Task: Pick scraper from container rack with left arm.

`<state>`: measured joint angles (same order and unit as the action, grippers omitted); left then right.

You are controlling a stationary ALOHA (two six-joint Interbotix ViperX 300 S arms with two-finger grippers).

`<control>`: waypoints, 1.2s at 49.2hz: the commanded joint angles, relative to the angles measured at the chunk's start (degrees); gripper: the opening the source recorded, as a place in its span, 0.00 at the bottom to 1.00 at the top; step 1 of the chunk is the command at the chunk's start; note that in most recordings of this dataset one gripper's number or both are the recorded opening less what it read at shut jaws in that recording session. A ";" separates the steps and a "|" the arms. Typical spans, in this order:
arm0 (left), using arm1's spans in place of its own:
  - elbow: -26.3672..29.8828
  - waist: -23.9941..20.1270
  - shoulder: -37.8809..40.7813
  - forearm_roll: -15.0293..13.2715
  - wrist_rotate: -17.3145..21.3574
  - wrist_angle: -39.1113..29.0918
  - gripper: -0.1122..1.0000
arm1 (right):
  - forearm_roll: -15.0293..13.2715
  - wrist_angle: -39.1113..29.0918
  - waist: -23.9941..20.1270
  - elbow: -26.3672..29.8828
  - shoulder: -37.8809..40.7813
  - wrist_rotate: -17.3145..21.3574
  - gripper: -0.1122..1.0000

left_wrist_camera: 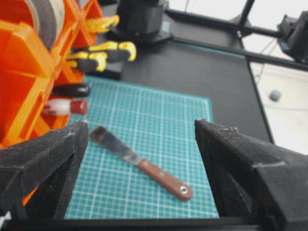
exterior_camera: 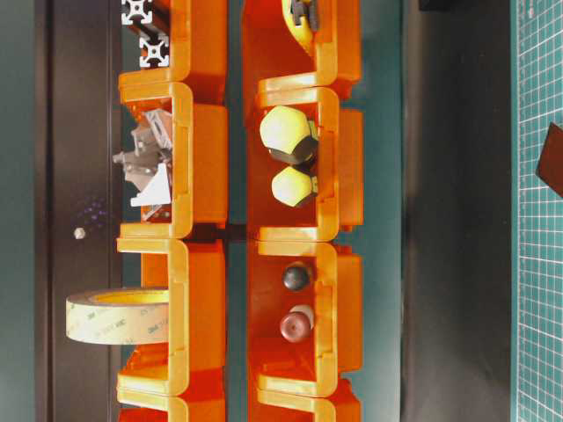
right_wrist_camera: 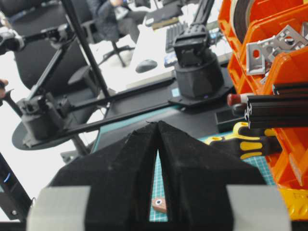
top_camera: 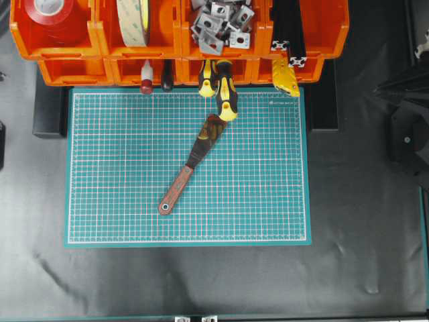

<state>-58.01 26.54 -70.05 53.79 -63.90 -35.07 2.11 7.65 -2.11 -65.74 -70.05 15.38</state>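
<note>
The scraper point(top_camera: 190, 168), with a reddish-brown wooden handle and dark flat blade, lies slantwise on the green mat point(top_camera: 268, 201), its blade tip under a screwdriver handle. In the left wrist view the scraper point(left_wrist_camera: 139, 161) rests on the mat below and between the wide-apart black fingers of my left gripper point(left_wrist_camera: 139, 126), which is open and holds nothing. The orange container rack point(top_camera: 74, 70) runs along the mat's far edge. My right gripper point(right_wrist_camera: 158, 124) has its tips together; through the slit below them the scraper's handle end point(right_wrist_camera: 158, 204) shows. Only my right gripper appears in the overhead view.
Two yellow-and-black screwdrivers point(top_camera: 224, 90) stick out of a front bin over the mat. A red-knobbed tool point(top_camera: 146, 84) and a black-knobbed one sit in the neighbouring bin. Back bins hold tape rolls point(top_camera: 134, 20), metal brackets point(top_camera: 218, 23) and black profiles. Part of the right arm point(top_camera: 409, 127) stands at the right edge.
</note>
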 commanded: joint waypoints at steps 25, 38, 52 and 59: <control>0.26 -4.48 0.18 0.26 0.00 -0.97 0.87 | -0.09 -4.83 0.00 1.14 1.58 0.18 0.11; 0.00 -4.83 0.26 0.26 -0.35 -1.05 0.87 | 0.00 -4.57 0.00 0.62 2.46 0.44 0.11; -0.18 -4.75 0.18 0.26 -0.35 -0.88 0.87 | 0.18 -4.75 0.00 0.53 2.20 0.53 0.11; -0.18 -4.83 0.18 0.26 -0.79 -0.88 0.87 | 0.18 -4.75 0.00 -0.09 2.20 0.44 0.11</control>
<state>-58.71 21.80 -70.31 53.79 -64.51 -36.30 2.20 2.81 -2.11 -66.18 -68.47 15.91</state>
